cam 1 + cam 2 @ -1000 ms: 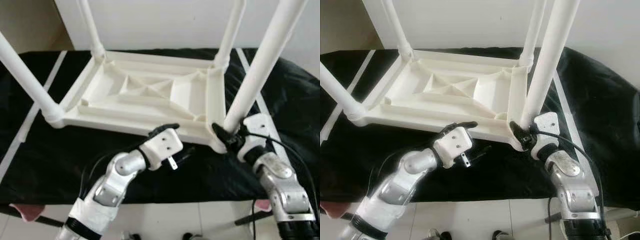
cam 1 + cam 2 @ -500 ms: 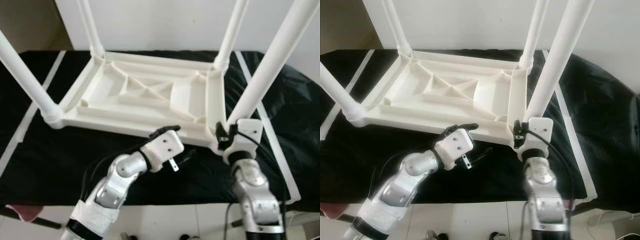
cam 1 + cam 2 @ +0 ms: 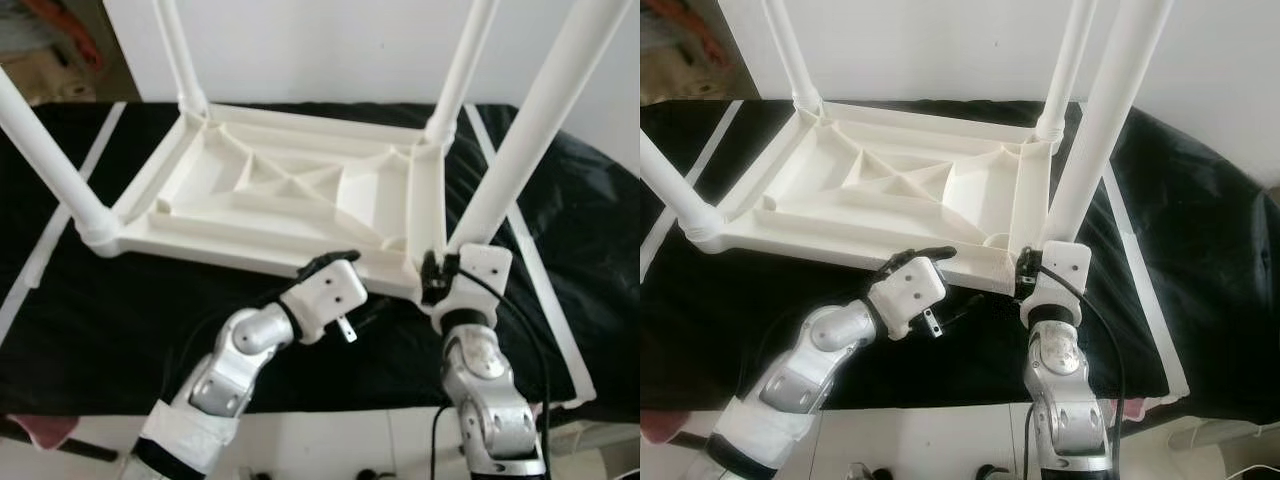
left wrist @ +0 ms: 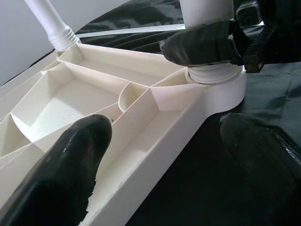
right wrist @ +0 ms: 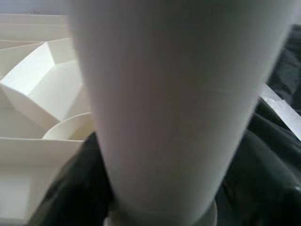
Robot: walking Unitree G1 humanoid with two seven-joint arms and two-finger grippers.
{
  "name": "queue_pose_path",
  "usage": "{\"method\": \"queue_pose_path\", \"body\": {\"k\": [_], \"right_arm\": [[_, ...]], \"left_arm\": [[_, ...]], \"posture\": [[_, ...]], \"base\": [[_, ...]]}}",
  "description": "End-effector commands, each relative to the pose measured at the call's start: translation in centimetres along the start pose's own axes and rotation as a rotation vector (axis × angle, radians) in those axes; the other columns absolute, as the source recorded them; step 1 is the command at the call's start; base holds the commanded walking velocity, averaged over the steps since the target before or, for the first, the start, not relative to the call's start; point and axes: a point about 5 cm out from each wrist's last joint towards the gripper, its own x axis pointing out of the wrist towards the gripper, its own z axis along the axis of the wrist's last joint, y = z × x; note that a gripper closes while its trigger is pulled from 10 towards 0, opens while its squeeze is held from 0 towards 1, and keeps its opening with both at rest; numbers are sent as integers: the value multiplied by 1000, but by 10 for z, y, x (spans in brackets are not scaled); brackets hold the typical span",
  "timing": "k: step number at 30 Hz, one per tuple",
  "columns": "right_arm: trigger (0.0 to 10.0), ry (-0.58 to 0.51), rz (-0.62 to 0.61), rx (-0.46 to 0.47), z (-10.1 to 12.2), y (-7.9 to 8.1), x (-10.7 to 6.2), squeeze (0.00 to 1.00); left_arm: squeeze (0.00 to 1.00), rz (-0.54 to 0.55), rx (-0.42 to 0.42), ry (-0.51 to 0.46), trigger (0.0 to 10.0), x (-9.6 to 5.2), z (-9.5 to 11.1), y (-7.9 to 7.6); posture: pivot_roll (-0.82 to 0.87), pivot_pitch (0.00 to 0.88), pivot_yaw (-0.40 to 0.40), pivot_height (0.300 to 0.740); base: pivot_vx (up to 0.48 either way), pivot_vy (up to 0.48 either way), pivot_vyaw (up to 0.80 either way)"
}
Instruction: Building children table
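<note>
A white plastic children's table [image 3: 290, 195] is laid upside down on a black-covered desk [image 3: 120, 310], its ribbed underside turned upward. The underside is divided by raised ribs into shallow compartments, with diagonal ribs crossing at the middle. Four round white legs [image 3: 535, 120] are stood upright in sockets at the corners. The near right leg is seated in its round collar [image 4: 214, 75] at the near right corner, close to the desk's near edge.
</note>
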Motion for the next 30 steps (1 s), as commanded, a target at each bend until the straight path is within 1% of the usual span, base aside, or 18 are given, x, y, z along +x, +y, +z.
{"method": "queue_pose_path", "body": {"k": [1,6,8,12,13,14,15,16,22,25,27,30], "right_arm": [[10000,6,-8,-14,-4,-3,-2,1000],[10000,-48,12,-14,4,-11,-4,1000],[10000,-54,19,-14,5,-12,-5,1000],[10000,-80,63,-10,8,-14,-5,1000],[10000,-95,100,-7,10,-13,-5,1000],[10000,-95,100,-7,10,-13,-5,1000],[10000,-100,126,-5,11,-13,-4,43],[10000,-106,151,-5,11,-12,-4,0],[10000,-124,262,-11,13,-15,2,0],[10000,-124,275,-10,13,-17,4,0],[10000,-127,312,-30,12,-21,11,0],[10000,-127,322,-38,12,-23,13,0]], "left_arm": [[0,29,-8,15,10000,-3,-4,0],[0,35,-9,16,10000,-2,-4,0],[0,37,-9,15,10000,-2,-4,0],[0,47,-10,9,10000,1,-2,3],[0,48,-17,2,10000,1,-1,3],[0,48,-17,2,10000,1,-1,3],[0,42,-19,1,10000,0,-2,2],[0,36,-21,1,10000,0,-2,1],[0,27,-24,-1,10000,0,0,-1],[0,27,-24,-2,10000,0,0,-1],[0,29,-26,-9,10000,1,1,-1],[0,31,-27,-12,10000,1,2,-1]], "posture": [[-119,155,-7,740],[-127,159,-6,740],[-128,160,-7,740],[-129,163,-7,740],[-128,162,-7,740],[-128,162,-7,740],[-128,158,-7,740],[-126,158,-8,740],[-124,154,-11,740],[-123,151,-11,740],[-122,149,-16,740],[-122,149,-16,740]], "base": [[0,0,0],[0,0,0],[0,0,0],[0,0,0],[0,0,0],[0,0,0],[0,0,0],[0,0,0],[0,0,0],[0,0,0],[0,0,0],[0,0,0]]}}
